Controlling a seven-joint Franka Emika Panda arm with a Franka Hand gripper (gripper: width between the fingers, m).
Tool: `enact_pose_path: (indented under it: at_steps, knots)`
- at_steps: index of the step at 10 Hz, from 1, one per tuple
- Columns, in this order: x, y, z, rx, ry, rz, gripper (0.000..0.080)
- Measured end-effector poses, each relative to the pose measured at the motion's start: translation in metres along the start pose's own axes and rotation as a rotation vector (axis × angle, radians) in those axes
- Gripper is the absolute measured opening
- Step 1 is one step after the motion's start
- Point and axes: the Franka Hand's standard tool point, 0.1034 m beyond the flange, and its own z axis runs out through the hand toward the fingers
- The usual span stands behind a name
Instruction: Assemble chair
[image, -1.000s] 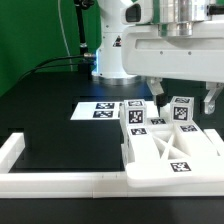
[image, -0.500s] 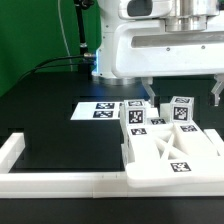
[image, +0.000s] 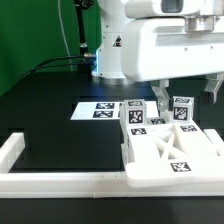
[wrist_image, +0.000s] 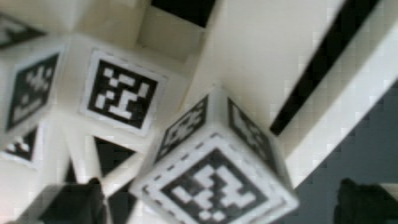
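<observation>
I had kept the pincer (image: 187, 92), jaws wide and empty, off the chair (image: 170, 143) at lower right; parts stayed put.

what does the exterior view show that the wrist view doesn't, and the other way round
Only the exterior view: the marker board flat on the black table, the white border rails, the X-braced panel and the open gripper hanging above the parts. Only the wrist view: a blurred close-up of tag patterns on upright chair pieces. Both: white tagged chair pieces, none held.
</observation>
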Motion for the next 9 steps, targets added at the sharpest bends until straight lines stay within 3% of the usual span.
enact_pose_path:
  at_steps: [6, 8, 9]
  knots:
    - [-0.0019, -0.0013, 0.0025, -0.020, -0.027, -0.255, 0.0648]
    - [-0.0020, -0.0012, 0.0025, -0.021, -0.026, -0.219, 0.0411]
    - [-0.0018, -0.0014, 0.0025, -0.020, -0.025, -0.194, 0.0411]
